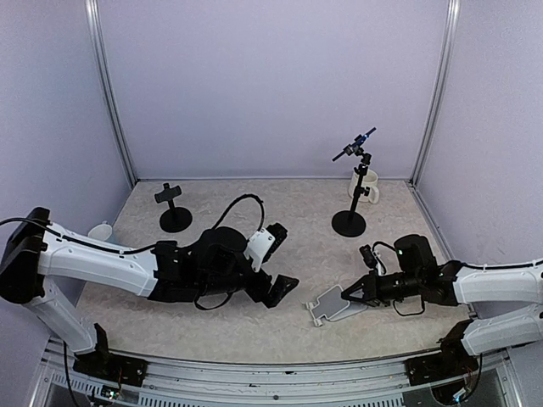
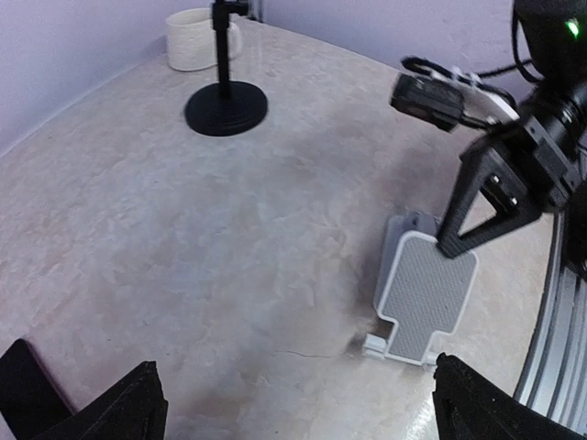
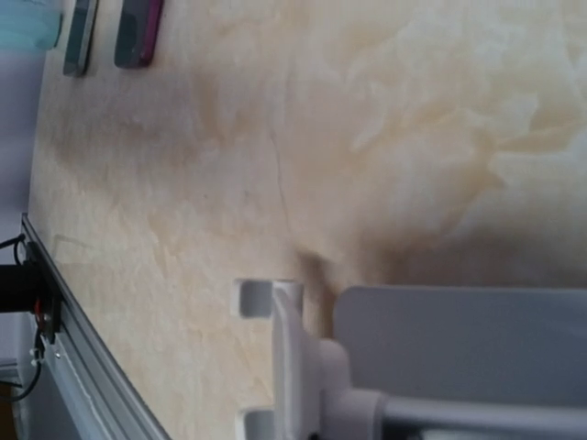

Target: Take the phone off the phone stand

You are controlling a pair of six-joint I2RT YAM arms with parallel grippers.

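Closest to us, the left gripper (image 2: 295,367) is hanging released, its two black fingers (image 2: 138,408) spread wide at the bottom corners of the left wrist view and holding nothing. Just beyond them we are looking at the phone stand (image 2: 426,293), which is lying low on the table (image 2: 183,238) near the front rail (image 2: 555,348), on the robot's right side.

In the top view its long axis is running roughly left to right, slightly slanted. The narrow foot is pointing towards the left arm and the near edge, the broad end towards the right arm. We are seeing smooth white plastic with rounded corners, a grey pad with a fine dotted grain facing up, a waist narrowing below it, and two small upturned lips at the foot.

The right gripper (image 2: 449,246) is clenched, its black jaws meeting in a point that is touching the pad's broad end. Whether they are pinching the plate we cannot tell.

Farther back, a black pole on a round base (image 2: 226,105) is standing upright just beside a white mug (image 2: 191,41), well apart from the phone stand, on the beige marbled table.
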